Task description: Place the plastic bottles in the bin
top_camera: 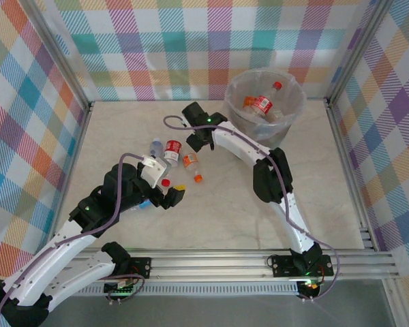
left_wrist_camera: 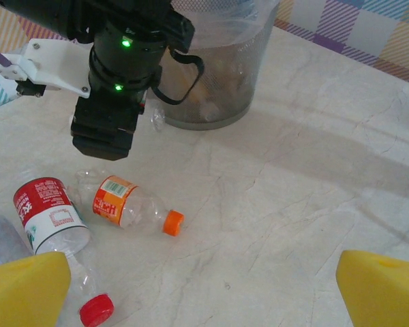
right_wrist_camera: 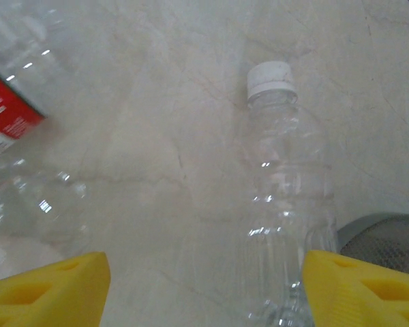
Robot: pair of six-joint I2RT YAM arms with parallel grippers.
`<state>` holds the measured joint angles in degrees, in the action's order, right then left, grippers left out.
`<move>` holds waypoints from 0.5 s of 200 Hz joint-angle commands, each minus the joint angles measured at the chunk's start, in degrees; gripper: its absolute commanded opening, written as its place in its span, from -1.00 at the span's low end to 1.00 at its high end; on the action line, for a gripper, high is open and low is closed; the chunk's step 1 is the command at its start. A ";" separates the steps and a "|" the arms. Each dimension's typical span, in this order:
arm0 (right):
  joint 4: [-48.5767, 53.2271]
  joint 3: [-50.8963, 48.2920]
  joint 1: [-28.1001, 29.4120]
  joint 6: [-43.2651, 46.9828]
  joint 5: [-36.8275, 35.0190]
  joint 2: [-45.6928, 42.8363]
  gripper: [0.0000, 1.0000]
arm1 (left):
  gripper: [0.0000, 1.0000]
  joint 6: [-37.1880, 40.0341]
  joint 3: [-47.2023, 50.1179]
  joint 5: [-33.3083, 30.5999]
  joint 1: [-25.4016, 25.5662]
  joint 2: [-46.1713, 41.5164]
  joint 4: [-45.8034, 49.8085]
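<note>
A clear bottle (right_wrist_camera: 286,204) lies flat on the table (right_wrist_camera: 157,136) close by the foot of the bin (top_camera: 286,126). Its white cap (right_wrist_camera: 273,78) points straight away from your right wrist camera, and its base points toward it. The long axis runs down the gap of the right gripper (right_wrist_camera: 206,289), square to the line on which the jaws close, so a squeeze would take it across the body.

The bottle sits off-centre in that gap. It is close against the right-hand pad (right_wrist_camera: 365,286), with bare table between it and the left-hand pad (right_wrist_camera: 48,286). The jaws stand partly open and, as far as you can see, have hold of nothing.

From above, this gripper hangs just left of the bin, which has bottles (top_camera: 262,103) in it. The right arm is plainly the nearer one to both the clear bottle and the bin. A clean grip likely calls for a small shift toward the right-hand pad's side to centre the bottle first.

Further out, your left gripper (left_wrist_camera: 204,289) is spread wide and empty. It faces an orange-label bottle (left_wrist_camera: 129,206), which lies on its side with its orange cap (left_wrist_camera: 173,223) toward the right of that view. A red-label bottle (left_wrist_camera: 51,214) lies just beside it.
</note>
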<state>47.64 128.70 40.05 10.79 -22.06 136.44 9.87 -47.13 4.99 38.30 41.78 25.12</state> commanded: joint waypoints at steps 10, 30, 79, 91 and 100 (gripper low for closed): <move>7.44 9.50 -3.14 -1.46 1.66 5.26 0.51 | 1.00 -0.73 0.34 0.01 -0.60 -0.12 -1.39; 8.87 12.25 -4.16 -1.88 3.21 7.41 0.52 | 1.00 -0.73 0.21 -0.07 -0.59 0.07 -1.25; 10.37 15.05 -6.69 -3.52 5.80 10.50 0.53 | 1.00 -0.79 0.15 0.44 -0.60 0.43 -1.22; 10.29 14.70 -7.04 -3.77 7.15 10.59 0.53 | 1.00 -0.82 0.04 0.56 -0.56 0.53 -1.31; 10.15 14.18 -7.26 -3.76 8.87 10.69 0.53 | 1.00 -0.84 0.06 0.62 -0.60 0.51 -1.36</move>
<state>55.44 142.26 33.56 8.38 -17.12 146.08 9.87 -47.13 4.99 38.30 42.35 25.15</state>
